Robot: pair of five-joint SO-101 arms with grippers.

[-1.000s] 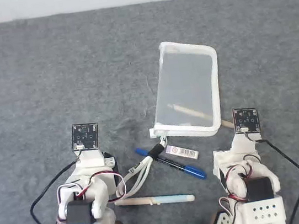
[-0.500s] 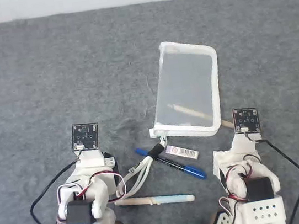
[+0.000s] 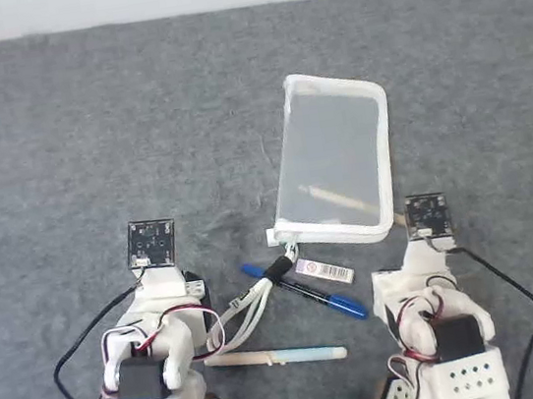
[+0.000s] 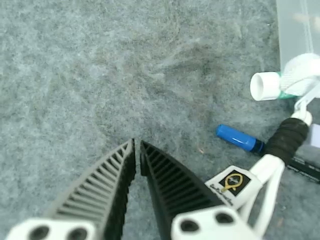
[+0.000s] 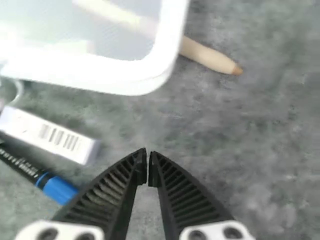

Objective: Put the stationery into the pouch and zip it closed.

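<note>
Overhead and wrist views of a grey mat [image 3: 89, 135]. The pouch [image 3: 335, 160], translucent with a white border, lies flat on the mat and serves as the reference.

- **Stick** [image 3: 334, 196]: a pale wooden stick shows through the pouch's near end. Its tip pokes out past the pouch's near right corner, as seen in the right wrist view [image 5: 207, 56]. Whether it lies inside the pouch or under it cannot be told.
- **Strap** [image 3: 252, 306]: a white strap with a black wrap runs from the pouch's near left corner toward the left arm [image 3: 155, 359].
- **Blue pen** [image 3: 309, 291]: lies outside the pouch, just off its near edge, slanting across under the strap's black wrap.
- **White bar** [image 3: 323, 271]: a small barcoded bar, between the pouch's near edge and the blue pen, apart from the pouch.
- **Pale pen** [image 3: 279, 356]: farther from the pouch than the blue pen, lying crosswise between the two arms.
- **Left gripper** [image 4: 136, 143]: jaws drawn together to a narrow slit, holding nothing. It hangs above bare mat off the pouch's near left corner, with the blue pen's cap [image 4: 239, 139] and the strap [image 4: 267, 165] to one side.
- **Right gripper** [image 5: 147, 152]: jaws closed tip to tip, empty. It sits above the mat just off the pouch's [image 5: 90, 40] near right corner, with the white bar [image 5: 50, 136] and the blue pen's end [image 5: 50, 184] close by.
- **Right arm** [image 3: 439, 334]: stands off the pouch's near right corner.
</note>
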